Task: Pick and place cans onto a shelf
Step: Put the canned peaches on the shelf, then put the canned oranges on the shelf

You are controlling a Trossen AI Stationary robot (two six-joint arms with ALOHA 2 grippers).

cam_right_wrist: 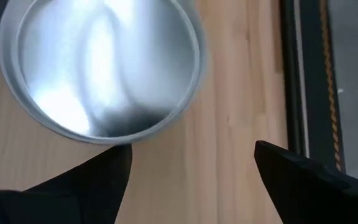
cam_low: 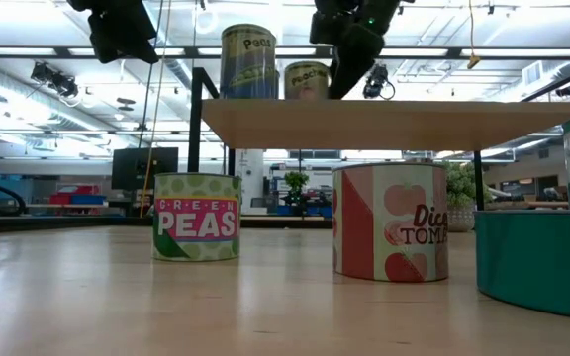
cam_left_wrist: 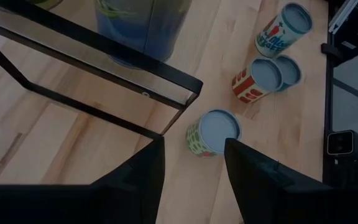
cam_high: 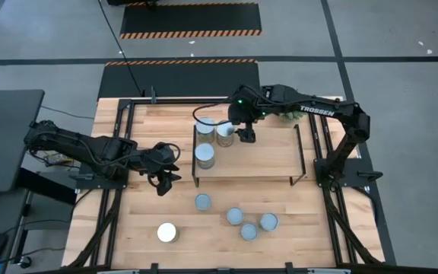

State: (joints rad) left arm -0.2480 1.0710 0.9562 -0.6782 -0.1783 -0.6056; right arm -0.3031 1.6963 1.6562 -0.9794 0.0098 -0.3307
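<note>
The light-wood shelf [cam_high: 257, 156] stands on black legs at the table's far middle. Three cans stand on its left end [cam_high: 204, 130] [cam_high: 225, 133] [cam_high: 205, 155]. Several more cans stand on the table nearer the front, among them a green one [cam_high: 202, 202] and a white-topped one [cam_high: 166, 232]. My right gripper [cam_high: 246, 137] is open above the shelf, just right of the right-hand can of the two at the back. My left gripper [cam_high: 167, 179] is open and empty above the table left of the shelf; the green can [cam_left_wrist: 213, 132] lies ahead of its fingers.
The shelf's black legs [cam_left_wrist: 104, 50] stand close to my left gripper. In the low view a green peas can [cam_low: 197, 218], a tomato can [cam_low: 391, 222] and a teal can [cam_low: 542, 257] stand before the shelf. Bare tabletop shows at the front left [cam_high: 128, 221].
</note>
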